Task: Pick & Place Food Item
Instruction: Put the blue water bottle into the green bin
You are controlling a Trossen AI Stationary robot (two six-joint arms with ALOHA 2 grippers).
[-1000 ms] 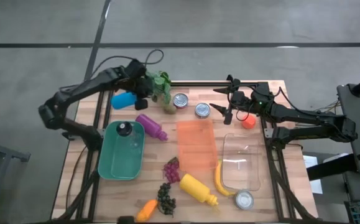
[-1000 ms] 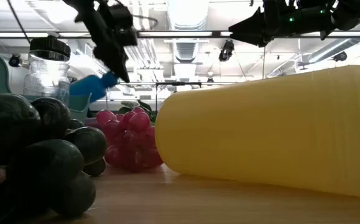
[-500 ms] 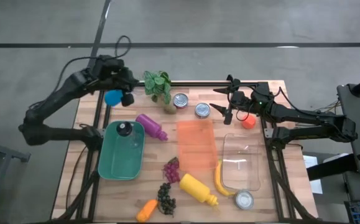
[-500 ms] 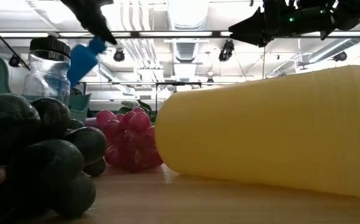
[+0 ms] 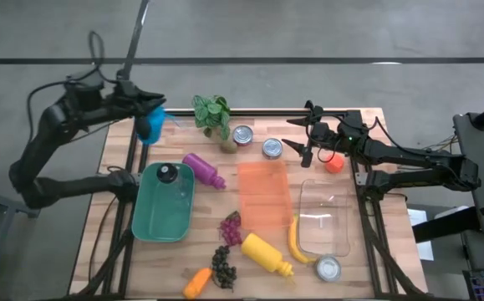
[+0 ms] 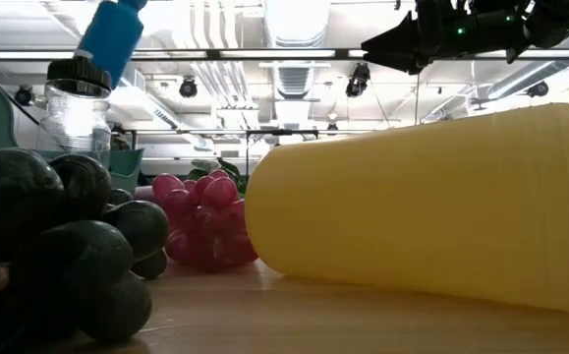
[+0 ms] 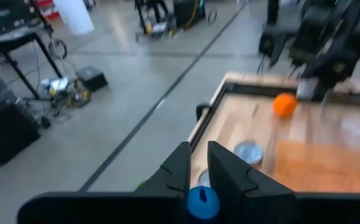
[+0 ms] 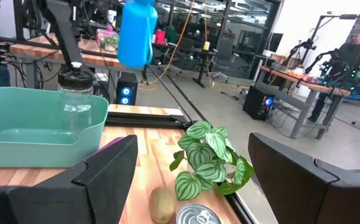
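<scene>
While the right gripper [image 5: 296, 138] waits spread wide over the far side by the cans [image 5: 257, 142], the left gripper [image 5: 148, 113] is clenched on the blue bottle [image 5: 150, 126] — held aloft at the table's [image 5: 359, 276] far-left corner.

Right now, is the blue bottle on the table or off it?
Off it. The left gripper is shut on the blue bottle, holding it in the air beyond the table's far-left corner; in the low view it hangs above the clear jar.

Grey concrete floor [image 5: 308, 29] surrounds the wooden table [image 5: 371, 242]; strip lights [image 6: 294, 20] line the ceiling.
</scene>
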